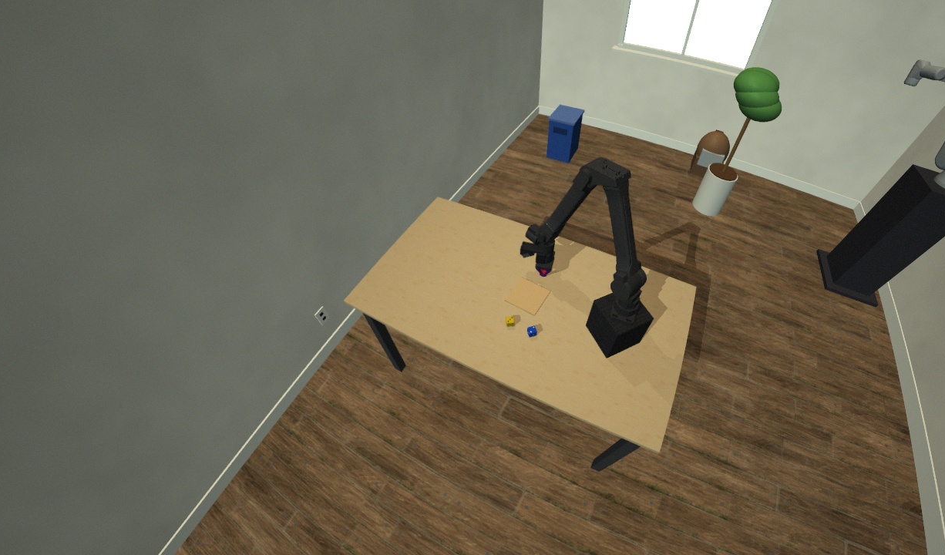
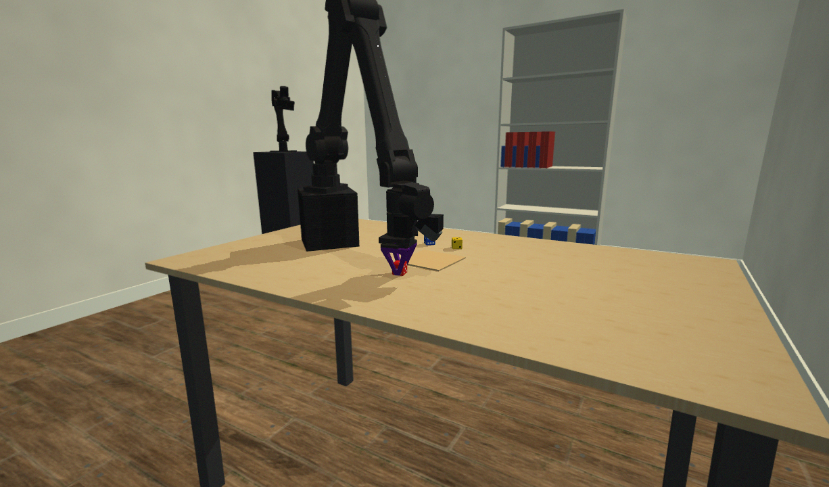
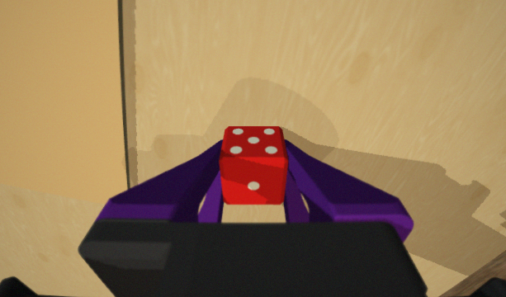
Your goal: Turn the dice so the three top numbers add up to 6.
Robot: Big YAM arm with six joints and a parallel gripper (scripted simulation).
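Observation:
My gripper (image 3: 253,149) points straight down and is shut on the red die (image 3: 253,165), with its purple fingers touching the die's left and right sides. The wrist view shows a five face and a one face on the die. The die is at table level, just off the mat's edge (image 3: 50,95). In the exterior view, my gripper (image 2: 398,265) stands at the near corner of the tan mat (image 2: 438,259). The yellow die (image 1: 509,321) and the blue die (image 1: 531,331) lie on the bare table on the mat's other side (image 1: 528,295).
The arm's black base (image 1: 618,324) stands on the table right of the mat. A black pedestal (image 2: 278,191) is behind the table. A bookshelf (image 2: 553,127) stands at the far wall.

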